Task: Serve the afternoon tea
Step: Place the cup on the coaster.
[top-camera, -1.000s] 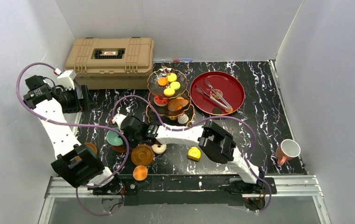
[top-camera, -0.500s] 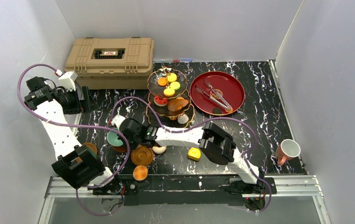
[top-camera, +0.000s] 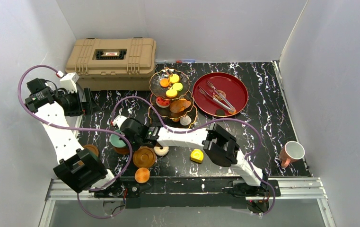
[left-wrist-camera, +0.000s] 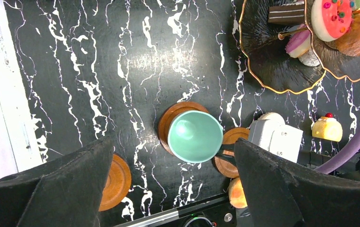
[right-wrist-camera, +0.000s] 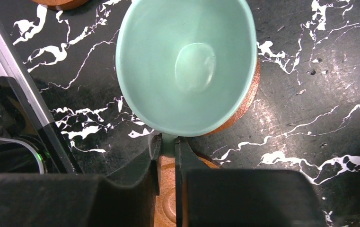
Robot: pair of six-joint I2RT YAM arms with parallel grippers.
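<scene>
Right now the right gripper is clenched on the small stub handle of the glossy teal cup, with one finger on each side of the handle and the jaws nearly together. The cup is upright and empty over a round brown wooden-looking saucer at the near-left part of the black marbled table. I can't tell whether its base is touching the saucer or is just above it. The left gripper is spread wide with nothing in it, high over the same spot and looking down at a slant.

Handling, as a judgement: the cup looks rigid, smooth and light, probably ceramic or hard plastic, so it is likely slippery and may chip if dropped. The handle is the right place to hold it, but it is thin, so the cup could swivel between the pads. Keep it level and set it down slowly.

A second brown round saucer sits just beside the cup, and a third lies further left. A white ring donut and a yellow toy cake lie loose nearby. The dark three-tier stand with gold rims is at the back centre and already holds sweets. A pink-and-white cup is far right, well apart from the rest.
</scene>
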